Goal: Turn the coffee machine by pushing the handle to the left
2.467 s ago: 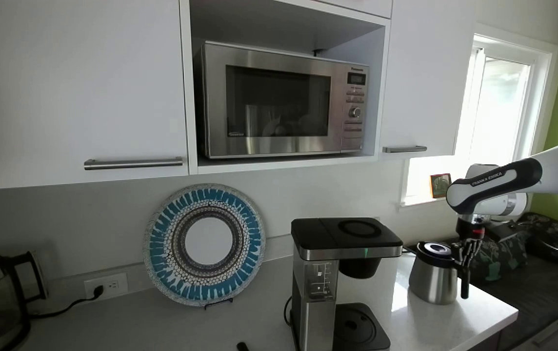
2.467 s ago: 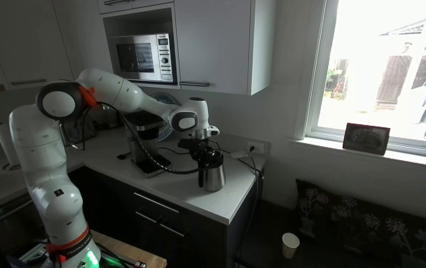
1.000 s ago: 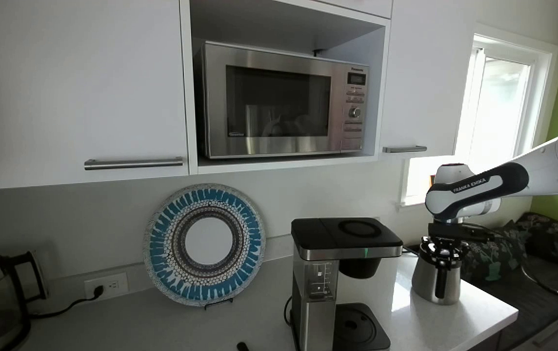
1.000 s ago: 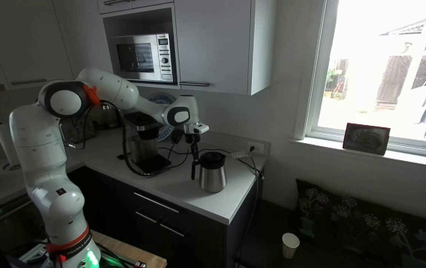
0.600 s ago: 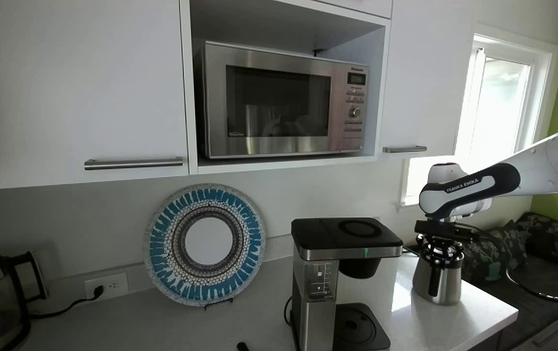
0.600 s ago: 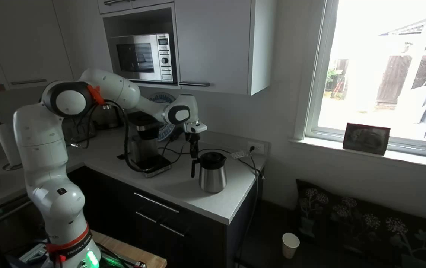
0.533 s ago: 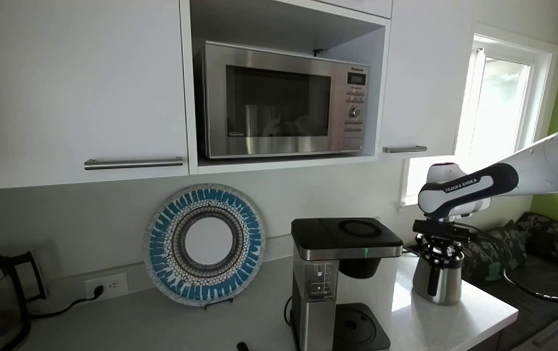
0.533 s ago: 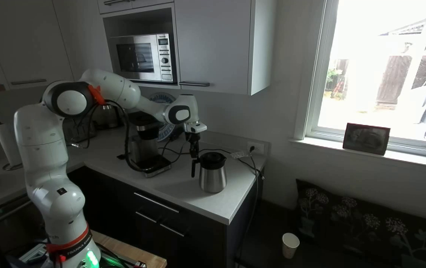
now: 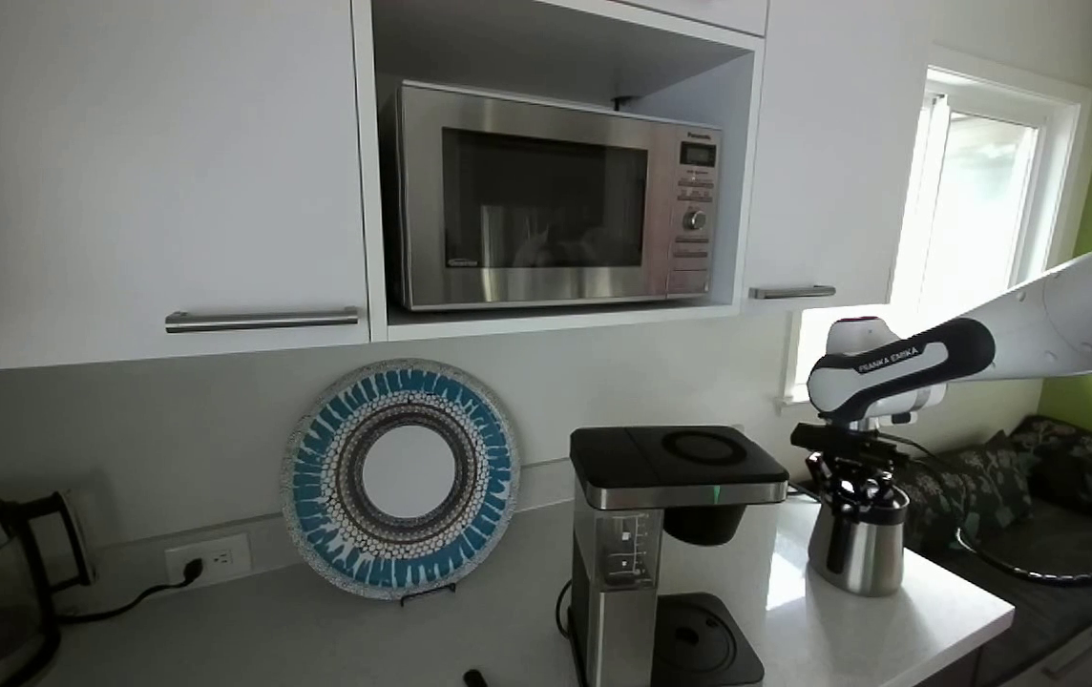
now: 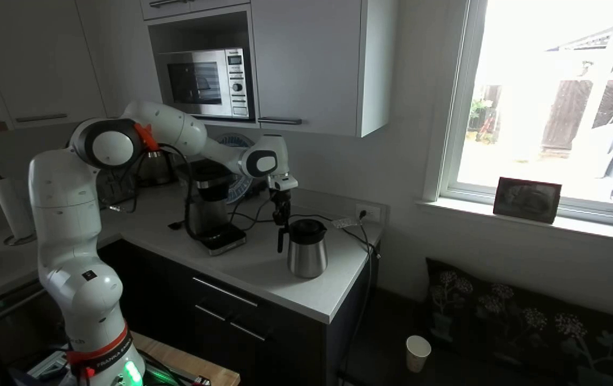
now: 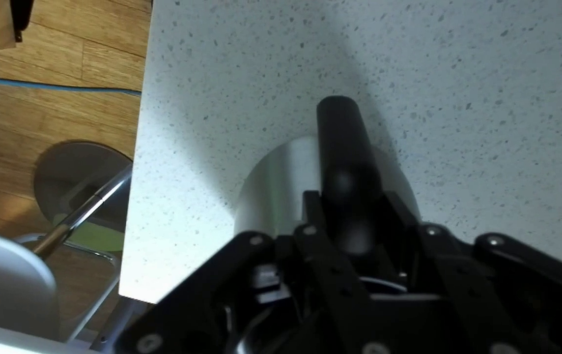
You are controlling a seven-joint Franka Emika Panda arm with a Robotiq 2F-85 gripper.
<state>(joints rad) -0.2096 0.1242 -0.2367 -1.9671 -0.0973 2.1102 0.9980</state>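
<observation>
The coffee pot, a small steel pot with a dark top, stands upright on the counter in both exterior views [image 9: 875,558] [image 10: 307,260]. Its body shows in the wrist view [image 11: 276,191]. Its black handle [image 11: 342,128] points up the picture there. The handle hangs beside the pot in both exterior views [image 9: 838,546] [image 10: 280,242]. My gripper [image 11: 354,206] points down from above, one finger on each side of the handle's upper part, seemingly in contact with both sides. The gripper also shows in both exterior views [image 9: 853,489] [image 10: 282,219]. The lid is partly hidden by the gripper.
A taller drip coffee maker [image 9: 680,468] stands on the counter [image 9: 947,611] beside the pot. The counter's edge [image 10: 329,316] is close to the pot. Black cables [image 10: 306,215] lie behind it. A microwave [image 9: 556,200] and cupboards are above.
Over 2.5 s my gripper has swung leftwards in both exterior views, slowing lately. The handle has turned with it, and the pot has rotated almost in place.
</observation>
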